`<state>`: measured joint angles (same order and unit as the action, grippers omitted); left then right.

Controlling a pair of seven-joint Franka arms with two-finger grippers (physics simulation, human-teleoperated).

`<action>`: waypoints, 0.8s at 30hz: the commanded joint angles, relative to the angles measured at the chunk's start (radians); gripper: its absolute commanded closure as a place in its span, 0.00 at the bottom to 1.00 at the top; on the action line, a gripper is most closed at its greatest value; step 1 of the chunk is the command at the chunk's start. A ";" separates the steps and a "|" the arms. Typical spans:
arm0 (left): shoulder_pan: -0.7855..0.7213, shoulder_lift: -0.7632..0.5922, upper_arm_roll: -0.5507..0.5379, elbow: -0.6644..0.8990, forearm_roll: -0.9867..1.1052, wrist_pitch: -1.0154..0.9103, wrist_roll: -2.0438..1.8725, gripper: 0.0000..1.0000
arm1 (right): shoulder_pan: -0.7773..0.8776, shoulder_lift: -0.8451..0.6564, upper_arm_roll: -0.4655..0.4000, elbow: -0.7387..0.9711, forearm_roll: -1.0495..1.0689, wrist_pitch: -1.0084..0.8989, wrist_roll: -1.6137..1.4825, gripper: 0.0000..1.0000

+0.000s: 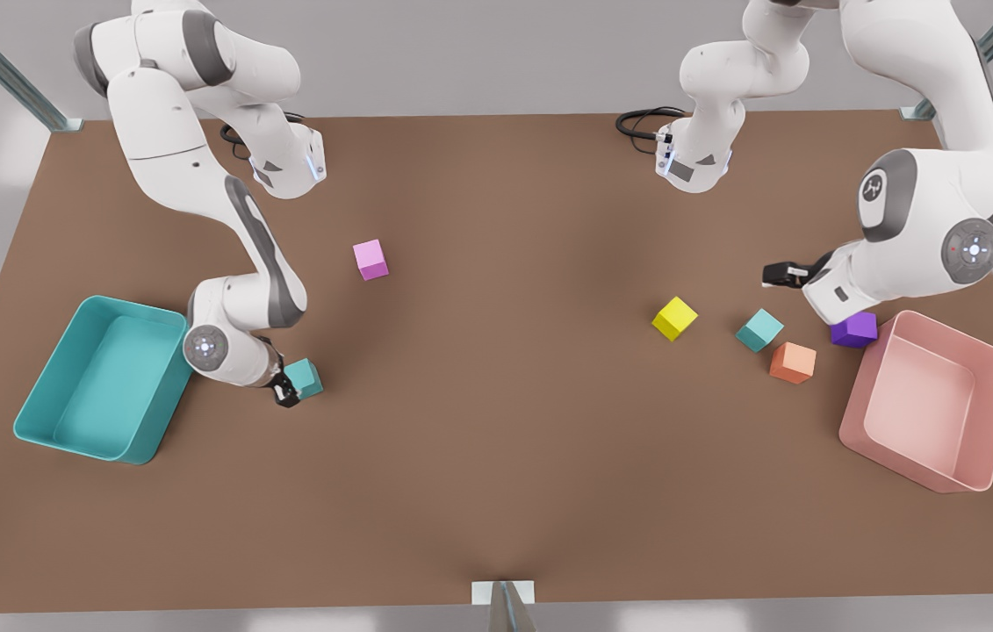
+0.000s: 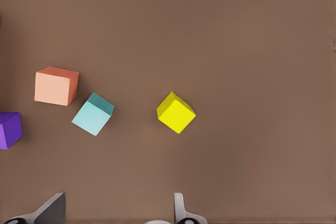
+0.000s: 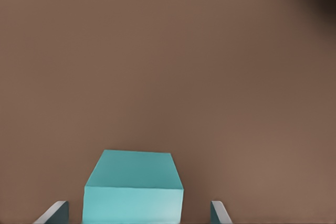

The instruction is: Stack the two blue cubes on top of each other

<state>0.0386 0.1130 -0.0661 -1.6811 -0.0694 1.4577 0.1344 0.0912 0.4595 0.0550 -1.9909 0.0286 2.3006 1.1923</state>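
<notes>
1. Front view: on the brown table (image 1: pixel 496 456), the right gripper (image 1: pixel 287 392) sits low beside the teal bin (image 1: pixel 101 377) near the table's edge at the front view's left, with one blue cube (image 1: pixel 305 377) right at its fingertips. The other blue cube (image 1: pixel 759 330) rests toward the opposite edge, between the yellow cube (image 1: pixel 674 318) and the orange cube (image 1: pixel 793 362). The purple cube (image 1: pixel 854 330) lies just beside the pink bin (image 1: pixel 935 399), under the left arm, whose gripper (image 1: pixel 779 275) hangs raised above that cluster. A pink cube (image 1: pixel 370 260) stands apart, nearer the far edge.

2. Left wrist view: the left gripper (image 2: pixel 118 208) has its fingers spread wide, with nothing between them. Past the fingers lie the second blue cube (image 2: pixel 93 114), touching nothing, the orange cube (image 2: pixel 56 86), the yellow cube (image 2: pixel 176 112) and the purple cube (image 2: pixel 9 129).

3. Right wrist view: the right gripper (image 3: pixel 139 213) has its fingers apart, one on each side of the first blue cube (image 3: pixel 134 190), with a gap at both sides; the cube rests on the table.
</notes>
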 commanded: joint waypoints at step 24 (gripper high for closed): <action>0.063 0.002 -0.001 -0.015 0.006 -0.037 0.070 0.00 | 0.018 0.105 0.000 0.047 0.020 0.003 0.092 0.00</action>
<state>0.0996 0.1156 -0.0672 -1.6950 -0.0637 1.4227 0.1656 0.1089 0.5646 0.0552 -1.9441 0.0482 2.3039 1.2613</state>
